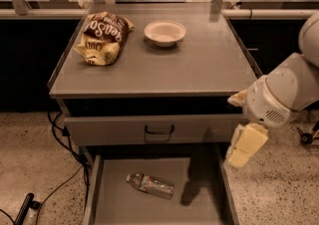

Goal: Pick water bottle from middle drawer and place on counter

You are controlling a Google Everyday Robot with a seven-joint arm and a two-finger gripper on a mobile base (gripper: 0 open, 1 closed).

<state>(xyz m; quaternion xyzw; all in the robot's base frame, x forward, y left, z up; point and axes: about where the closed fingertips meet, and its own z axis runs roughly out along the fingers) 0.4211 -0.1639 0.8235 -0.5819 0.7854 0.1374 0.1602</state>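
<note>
The water bottle [150,185] lies on its side on the floor of the open middle drawer [202,208], cap toward the left, near the drawer's middle. The counter [199,64] is the grey cabinet top above it. My gripper [244,148] hangs off the white arm at the right, above the drawer's right wall and below the counter's front right corner. It is to the right of the bottle and higher, well apart from it and empty. Its shadow falls on the drawer floor right of the bottle.
A brown and yellow chip bag [103,37] and a white bowl [165,32] sit at the back of the counter. A shut drawer front with a dark handle [159,130] is above the open drawer. Cables [60,139] run on the floor at left.
</note>
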